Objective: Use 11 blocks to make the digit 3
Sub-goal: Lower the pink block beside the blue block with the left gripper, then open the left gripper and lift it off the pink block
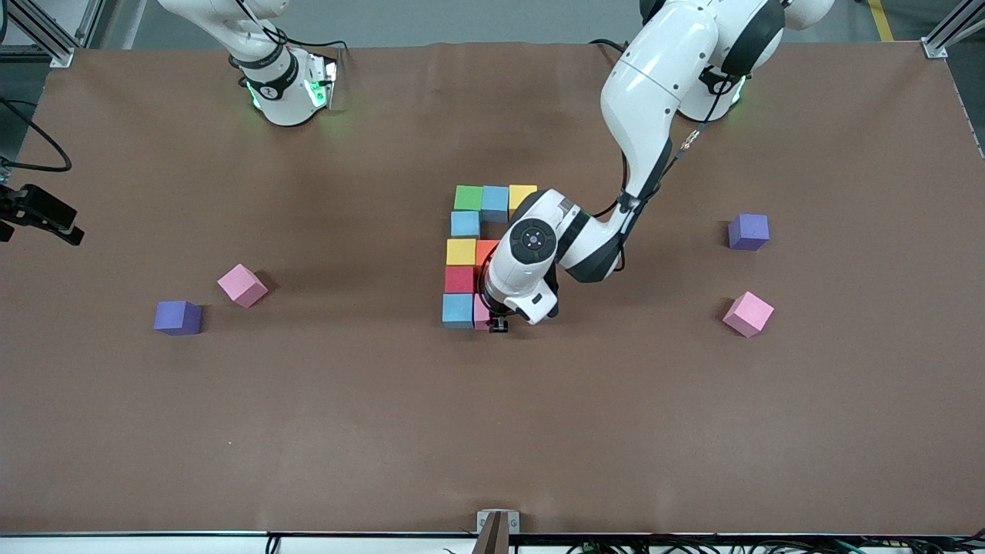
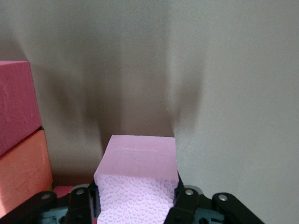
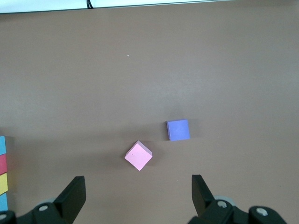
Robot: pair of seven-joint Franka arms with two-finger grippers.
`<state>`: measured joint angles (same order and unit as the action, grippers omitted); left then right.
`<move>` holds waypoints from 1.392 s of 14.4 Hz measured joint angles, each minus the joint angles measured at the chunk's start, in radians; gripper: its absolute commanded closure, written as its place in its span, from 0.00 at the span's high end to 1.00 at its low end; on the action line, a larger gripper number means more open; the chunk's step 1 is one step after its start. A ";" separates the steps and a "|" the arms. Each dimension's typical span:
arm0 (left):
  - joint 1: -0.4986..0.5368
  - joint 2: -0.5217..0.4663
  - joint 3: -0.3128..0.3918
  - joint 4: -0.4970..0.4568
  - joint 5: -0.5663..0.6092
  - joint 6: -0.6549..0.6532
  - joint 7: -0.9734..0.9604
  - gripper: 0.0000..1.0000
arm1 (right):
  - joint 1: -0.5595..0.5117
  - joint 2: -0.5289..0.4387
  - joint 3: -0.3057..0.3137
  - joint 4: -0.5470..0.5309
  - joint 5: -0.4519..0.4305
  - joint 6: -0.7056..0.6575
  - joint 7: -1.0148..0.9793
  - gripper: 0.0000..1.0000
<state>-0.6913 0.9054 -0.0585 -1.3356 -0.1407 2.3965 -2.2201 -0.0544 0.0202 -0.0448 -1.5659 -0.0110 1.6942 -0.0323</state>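
- Ten blocks form a cluster at the middle of the table (image 1: pixel 308 431): a green block (image 1: pixel 468 197), a light blue block (image 1: pixel 495 201) and a yellow block (image 1: pixel 522 197) make the row farthest from the front camera.
- From under the green one a column runs toward the front camera: a second light blue block (image 1: pixel 465 224), a second yellow block (image 1: pixel 461 251), a red block (image 1: pixel 459 279) and a third light blue block (image 1: pixel 457 309).
- An orange block (image 1: pixel 485 251) sits beside the second yellow one, partly hidden by the left arm.
- The left gripper (image 2: pixel 135 205) is down at the cluster's nearest row, its fingers (image 2: pixel 184 198) clenched on a pink block (image 2: pixel 138 182) just beside the third light blue block.
- The right gripper (image 3: pixel 138 198) waits in the air at its own end of the table, fingers spread wide and holding nothing.
- Two more pink blocks lie loose, one (image 1: pixel 242 285) toward the right arm's end beside a purple cube (image 1: pixel 178 317), the other (image 1: pixel 748 313) toward the left arm's end, nearer the front camera than a second purple cube (image 1: pixel 749 231).
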 measured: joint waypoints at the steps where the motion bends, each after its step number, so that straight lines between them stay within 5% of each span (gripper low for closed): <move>1: 0.000 0.000 0.000 0.000 0.000 0.000 0.000 0.41 | 0.000 0.000 -0.001 0.000 0.000 0.000 0.000 1.00; 6: 0.000 0.001 0.000 0.001 0.000 0.000 0.000 0.58 | -0.002 0.001 -0.005 0.000 -0.001 0.000 0.000 1.00; 9: -0.001 0.004 0.000 0.002 0.000 0.000 0.001 1.00 | -0.002 0.001 -0.006 0.000 -0.001 0.000 0.000 1.00; 20: -0.008 -0.022 0.001 0.047 0.043 -0.067 0.016 1.00 | -0.002 0.003 -0.006 0.000 -0.001 0.000 0.000 1.00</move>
<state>-0.6998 0.8834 -0.0579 -1.2890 -0.0978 2.3292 -2.2041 -0.0568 0.0229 -0.0503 -1.5660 -0.0116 1.6943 -0.0323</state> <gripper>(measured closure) 0.000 0.000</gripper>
